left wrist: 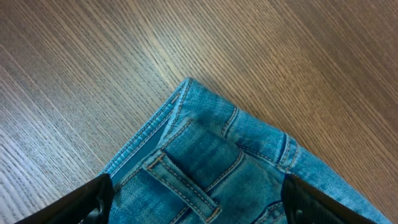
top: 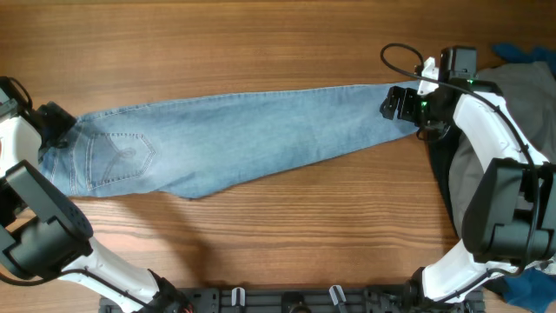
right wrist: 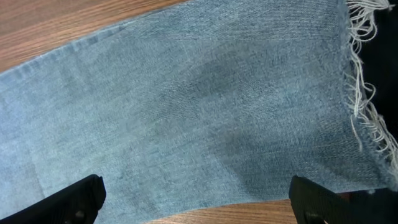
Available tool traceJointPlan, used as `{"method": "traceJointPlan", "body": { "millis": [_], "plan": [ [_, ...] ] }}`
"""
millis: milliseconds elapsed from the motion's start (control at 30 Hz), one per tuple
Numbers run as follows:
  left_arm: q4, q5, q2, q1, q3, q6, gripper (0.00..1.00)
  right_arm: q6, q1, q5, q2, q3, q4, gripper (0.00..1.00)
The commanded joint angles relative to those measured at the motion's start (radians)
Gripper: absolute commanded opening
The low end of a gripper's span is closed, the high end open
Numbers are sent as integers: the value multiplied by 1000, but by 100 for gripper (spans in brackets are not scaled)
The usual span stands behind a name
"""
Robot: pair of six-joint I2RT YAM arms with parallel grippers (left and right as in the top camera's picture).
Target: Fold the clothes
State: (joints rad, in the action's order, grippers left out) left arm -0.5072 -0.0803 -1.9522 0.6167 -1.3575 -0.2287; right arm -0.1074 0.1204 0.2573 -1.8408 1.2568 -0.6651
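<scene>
The light blue jeans (top: 234,139) lie flat across the table, folded lengthwise, waistband at the left, leg hems at the right. A stitched back pocket (top: 120,156) faces up. My left gripper (top: 61,130) is open over the waistband corner and a belt loop (left wrist: 186,180); its fingers (left wrist: 196,199) straddle the denim. My right gripper (top: 401,104) is open over the frayed hem end (right wrist: 360,93), fingers (right wrist: 199,196) spread wide above the leg's edge.
A plain grey garment (top: 521,96) with black and bright blue fabric lies at the right edge behind the right arm. The wooden table (top: 261,43) shows around the jeans. A rack of parts runs along the front edge (top: 287,300).
</scene>
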Motion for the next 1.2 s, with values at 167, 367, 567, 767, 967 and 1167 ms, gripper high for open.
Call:
{"method": "traceJointPlan", "body": {
  "millis": [167, 367, 567, 767, 967, 1167],
  "plan": [
    [3, -38, -25, 5, -14, 16, 84, -31, 1, -75, -21, -7, 11, 99],
    [16, -48, -25, 5, -14, 16, 85, -34, 2, -92, -73, -7, 32, 95],
    [22, -48, -25, 6, -14, 16, 89, -51, 2, -92, -147, -7, 33, 95],
    [26, -48, -25, 6, -14, 16, 90, -52, 2, -92, -174, -7, 31, 95],
    [33, -48, -25, 7, -14, 16, 89, -52, 2, -92, -174, -7, 33, 95],
    [33, -48, -25, 17, -14, 16, 71, -52, 2, -93, -174, -7, 34, 95]
  ]
}}
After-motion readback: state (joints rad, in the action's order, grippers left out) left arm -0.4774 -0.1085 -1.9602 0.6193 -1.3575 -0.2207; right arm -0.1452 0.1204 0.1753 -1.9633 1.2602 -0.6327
